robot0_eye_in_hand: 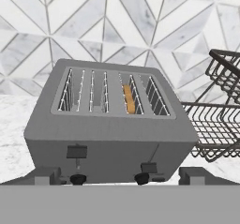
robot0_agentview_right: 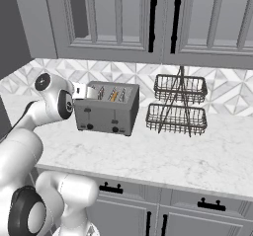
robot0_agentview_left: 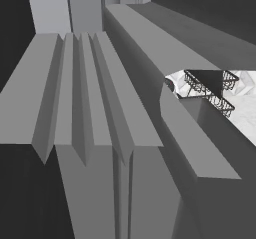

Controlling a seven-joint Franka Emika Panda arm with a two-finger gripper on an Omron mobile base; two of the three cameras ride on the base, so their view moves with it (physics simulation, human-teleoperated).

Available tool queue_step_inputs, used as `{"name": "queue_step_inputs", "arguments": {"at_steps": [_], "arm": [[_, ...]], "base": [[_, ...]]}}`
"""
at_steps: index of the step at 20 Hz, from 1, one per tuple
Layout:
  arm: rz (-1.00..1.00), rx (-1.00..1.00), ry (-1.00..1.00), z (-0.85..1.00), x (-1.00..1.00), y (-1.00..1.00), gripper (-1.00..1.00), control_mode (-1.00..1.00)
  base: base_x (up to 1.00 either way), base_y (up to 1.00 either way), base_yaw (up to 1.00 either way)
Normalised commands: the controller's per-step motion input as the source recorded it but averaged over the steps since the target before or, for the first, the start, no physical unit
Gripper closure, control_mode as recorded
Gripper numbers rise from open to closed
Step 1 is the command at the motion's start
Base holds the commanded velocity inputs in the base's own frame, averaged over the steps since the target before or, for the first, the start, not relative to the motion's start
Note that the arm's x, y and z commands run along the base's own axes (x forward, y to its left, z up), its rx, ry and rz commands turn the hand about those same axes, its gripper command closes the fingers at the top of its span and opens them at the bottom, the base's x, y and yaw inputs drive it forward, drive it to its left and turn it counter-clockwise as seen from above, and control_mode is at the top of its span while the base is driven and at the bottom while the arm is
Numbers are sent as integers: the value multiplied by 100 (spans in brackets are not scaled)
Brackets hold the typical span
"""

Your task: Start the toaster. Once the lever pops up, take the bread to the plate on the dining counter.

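Marble-look worktop (robot0_agentview_right: 197, 156) and a chevron-tiled backsplash (robot0_eye_in_hand: 140, 21) are being shown behind the scene, with grey wall cabinets (robot0_agentview_right: 148, 18) hanging above. Going outward from the task's own thing: the bread (robot0_eye_in_hand: 129, 99) is sitting upright in one of the right-hand slots of the grey toaster (robot0_eye_in_hand: 110, 138), straight ahead of the claw and a little to its right in the hand view, with only its orange-tan top edge being seen. Two levers are being shown on the toaster's near face: the left lever (robot0_eye_in_hand: 77, 151) is standing higher, while the right lever (robot0_eye_in_hand: 149, 167), on the bread's side, is sitting lower, near the knobs; whether it is latched down cannot be told for certain. A two-tier wire basket rack (robot0_agentview_right: 178, 106) is standing just beside the toaster, off to the claw's right. As a judgement, the task is being held at an early stage: the bread is not yet lifted out, and the carry to the plate is wholly left to do. The gripper (robot0_eye_in_hand: 119, 181) is being held at about the height of the toaster's top and tilted downward in front of the toaster, close to its face, with its tips spread wide apart and nothing between them. The white arm (robot0_agentview_right: 49, 104) is being reached forward from the base toward the toaster's left end.
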Motion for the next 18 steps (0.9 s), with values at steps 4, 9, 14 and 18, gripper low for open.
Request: {"name": "queue_step_inputs", "arguments": {"at_steps": [4, 9, 14, 18], "arm": [[0, 0, 0, 0, 0, 0, -100, -100], [0, 0, 0, 0, 0, 0, -100, -100], [0, 0, 0, 0, 0, 0, -100, -100], [0, 0, 0, 0, 0, 0, -100, -100]], "base": [[0, 0, 0], [0, 0, 0], [0, 0, 0], [0, 0, 0]]}}
